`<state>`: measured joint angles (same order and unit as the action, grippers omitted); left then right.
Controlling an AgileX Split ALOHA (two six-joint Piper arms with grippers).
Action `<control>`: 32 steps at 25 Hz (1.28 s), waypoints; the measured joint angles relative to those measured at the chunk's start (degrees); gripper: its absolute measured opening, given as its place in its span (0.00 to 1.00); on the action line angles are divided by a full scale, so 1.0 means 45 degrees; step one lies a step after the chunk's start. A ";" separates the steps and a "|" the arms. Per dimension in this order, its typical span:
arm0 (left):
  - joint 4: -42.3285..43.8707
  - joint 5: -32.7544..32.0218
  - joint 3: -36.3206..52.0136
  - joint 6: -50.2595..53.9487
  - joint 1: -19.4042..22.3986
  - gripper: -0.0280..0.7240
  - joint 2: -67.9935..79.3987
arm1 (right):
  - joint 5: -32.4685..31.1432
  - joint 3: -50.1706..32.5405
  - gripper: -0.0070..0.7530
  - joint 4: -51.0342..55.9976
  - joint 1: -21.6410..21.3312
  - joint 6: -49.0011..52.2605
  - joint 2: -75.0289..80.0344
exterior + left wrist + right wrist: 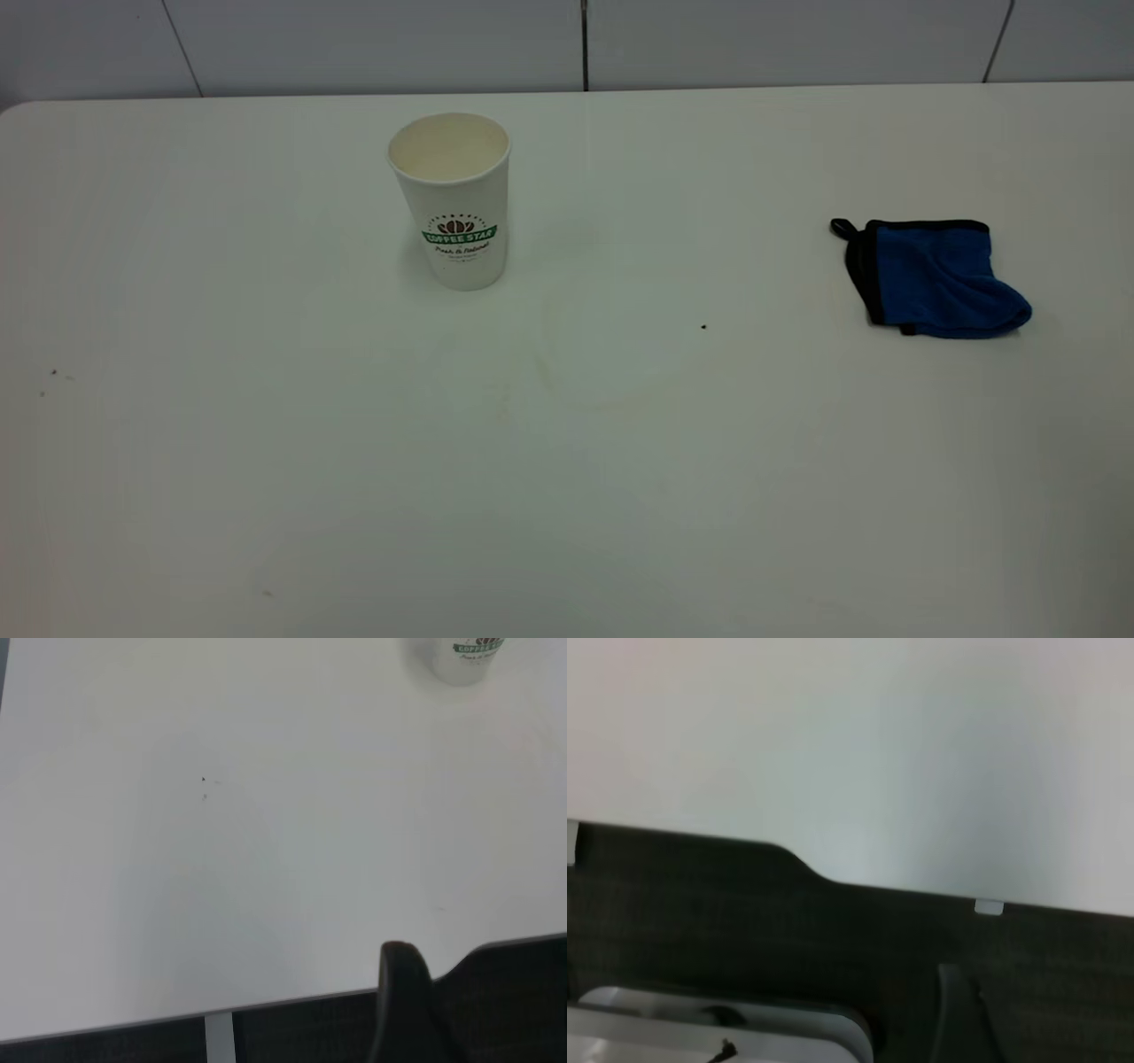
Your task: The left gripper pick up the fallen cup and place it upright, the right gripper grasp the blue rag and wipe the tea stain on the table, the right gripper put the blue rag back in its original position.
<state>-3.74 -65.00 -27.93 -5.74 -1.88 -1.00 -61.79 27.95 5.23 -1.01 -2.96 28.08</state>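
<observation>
Left gripper (403, 1001): one dark jaw tip shows at the near table edge in the left wrist view; whether the jaws stand wide or narrow cannot be told. It is out of the exterior view.
Right gripper (961, 1014): a dark jaw part and the light grey module show beyond the near table edge in the right wrist view; its opening cannot be told. It is out of the exterior view.
Table (567, 496): white tabletop; the near half is bare apart from faint marks.
Tea stain (545, 368): only a faint tan trace at mid table, between cup and rag, nearer the cup.
Black speck (703, 327): tiny dot right of the trace, apart from it.
Blue rag (939, 279): lies crumpled flat on the right side, black edging and loop toward the cup, well apart from both grippers.
Cup (454, 200): stands upright, mouth up, logo facing the camera, left of centre toward the far edge; in the left wrist view its base shows far across the table from the jaw tip, with nothing touching it.
</observation>
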 joint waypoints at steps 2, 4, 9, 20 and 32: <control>0.0000 0.0000 0.0000 0.0000 0.0000 0.64 0.0000 | 0.0013 -0.0023 0.68 -0.0030 0.0000 0.0197 -0.0497; 0.0000 0.0000 0.0000 0.0000 0.0000 0.64 0.0000 | -0.0054 -0.0205 0.68 0.0111 0.0000 0.0354 -0.1013; 0.0000 0.0000 0.0000 0.0000 0.0000 0.64 0.0000 | -0.0176 -0.0278 0.68 0.0245 0.0000 0.0394 -0.2659; 0.0000 0.0000 0.0000 0.0000 0.0000 0.64 0.0000 | -0.0365 -0.0278 0.68 0.0259 0.0000 0.0409 -0.6327; 0.0000 0.0000 0.0000 0.0000 0.0000 0.64 0.0000 | -0.0421 -0.0278 0.68 0.0259 0.0000 0.0425 -0.6444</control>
<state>-3.74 -65.00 -27.93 -5.74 -1.88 -1.00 -63.69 26.70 6.39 -1.01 -1.05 -0.92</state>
